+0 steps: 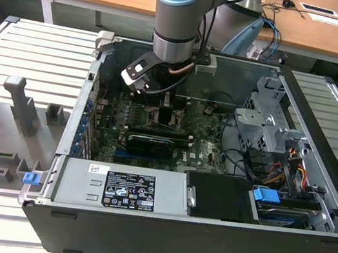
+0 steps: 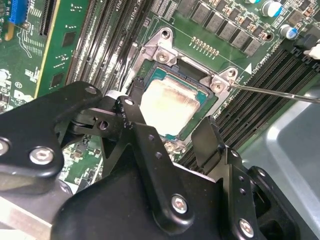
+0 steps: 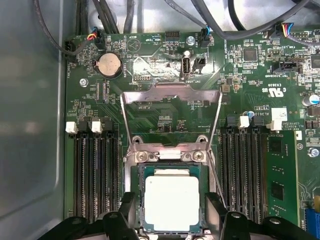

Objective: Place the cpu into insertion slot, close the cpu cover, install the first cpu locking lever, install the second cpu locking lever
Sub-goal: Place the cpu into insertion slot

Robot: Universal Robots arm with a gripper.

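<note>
Open tower case [image 1: 156, 239] with dark sheet-metal walls, lying on its side. The green board [image 3: 240, 85] is on its floor and the arm reaches in through the open face. Taking the insertion slot [image 3: 150, 150] as reference: square socket, silvery stamped rim, screw heads at the corners. The cpu [image 3: 171, 202] sits inside the slot, flat and square, with a matte pale metal top and a green border showing around it; its edges are parallel to the slot's. The gripper [image 2: 167, 115] hangs right over the slot, black fingers [image 3: 127, 210] spread apart, one just beside each of two opposite cpu edges, nothing pinched. The cpu cover [image 3: 170, 91] is not closed: it is a thin silvery frame with a big square window, swung up off the slot on its hinge edge, and the board is visible through the window. A thin bright lever rod [image 2: 280, 94] angles away from one slot corner. Long black memory slots [image 3: 95, 175] run in banks just beside the slot on both finger sides, so each finger sits in a narrow strip between rim and bank. A round silver coin cell [image 3: 109, 65] lies beyond the raised cover, well apart from the slot. The grey boxy power supply [image 1: 119, 186] sits against a case wall, well apart from the slot. Above the slot, only the arm takes up room.
</note>
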